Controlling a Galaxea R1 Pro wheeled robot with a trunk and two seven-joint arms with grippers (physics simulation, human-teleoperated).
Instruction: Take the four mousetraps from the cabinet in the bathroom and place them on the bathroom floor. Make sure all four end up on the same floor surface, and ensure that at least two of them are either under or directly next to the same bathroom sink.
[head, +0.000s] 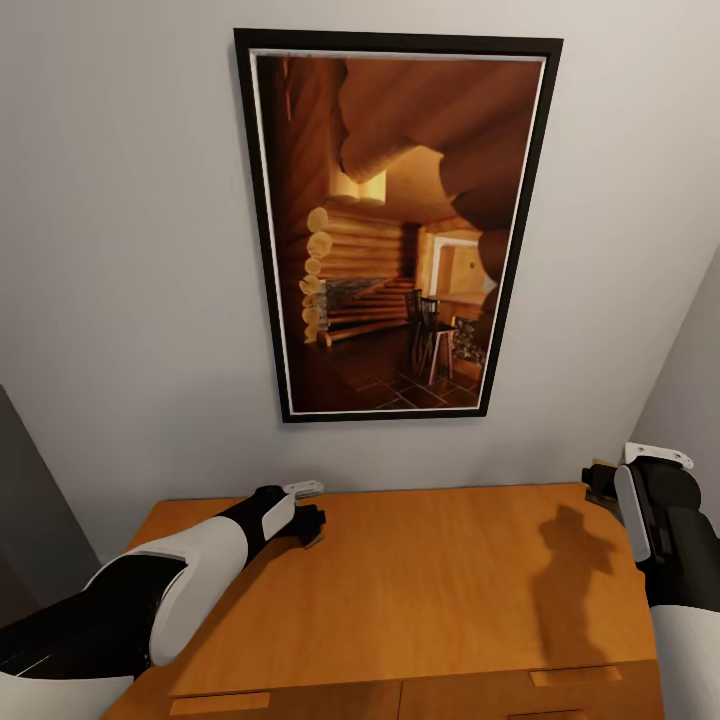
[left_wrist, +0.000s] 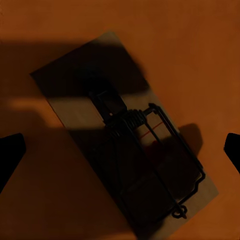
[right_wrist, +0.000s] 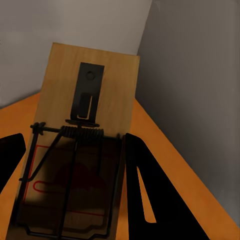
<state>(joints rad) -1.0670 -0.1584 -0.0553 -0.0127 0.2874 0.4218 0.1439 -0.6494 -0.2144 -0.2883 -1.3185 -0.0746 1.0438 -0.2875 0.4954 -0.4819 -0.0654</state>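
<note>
Risk of slipping: flat brown wooden mousetrap (left_wrist: 125, 145) lying near orange-brown cabinet top (head: 420, 590)'s back-left corner, between released left gripper (left_wrist: 120, 150) fingers; second mousetrap (right_wrist: 75, 155) grasped by right gripper (right_wrist: 70, 165).

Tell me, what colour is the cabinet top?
Orange-brown wood. The cabinet top shows best in the head view.
</note>
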